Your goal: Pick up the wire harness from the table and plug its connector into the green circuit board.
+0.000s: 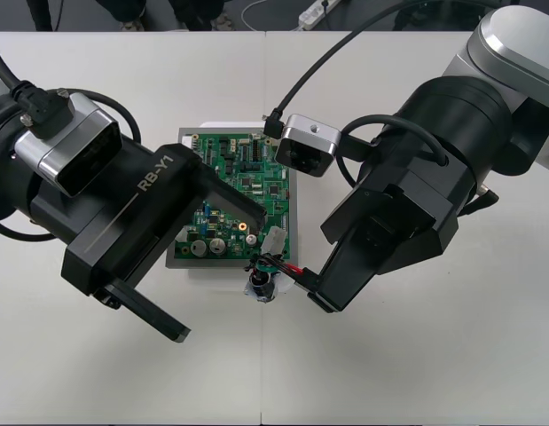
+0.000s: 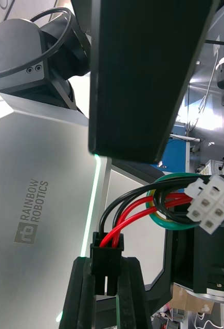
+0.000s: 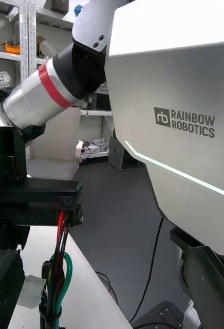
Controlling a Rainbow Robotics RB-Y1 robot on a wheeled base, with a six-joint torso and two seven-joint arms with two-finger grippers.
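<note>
Right pincer [image 1: 311, 297] is closed narrow on the harness [image 1: 272, 269], its black fingers [image 2: 81, 298] clamping the small black plug [image 2: 106, 257]. It holds the harness just off the side of the green circuit board [image 1: 247, 173] that faces the table's [image 1: 416, 373] near edge. Red, black and green wires [image 2: 137, 205] loop from the plug, and the round metal socket [image 1: 260, 287] hangs beside the white base [image 1: 293, 204]. A white connector [image 1: 276, 240] hangs from the wires. Left pincer [image 1: 221, 275] is spread wide: one finger lies across the board's left part and covers it, the other points toward the table's near edge
</note>
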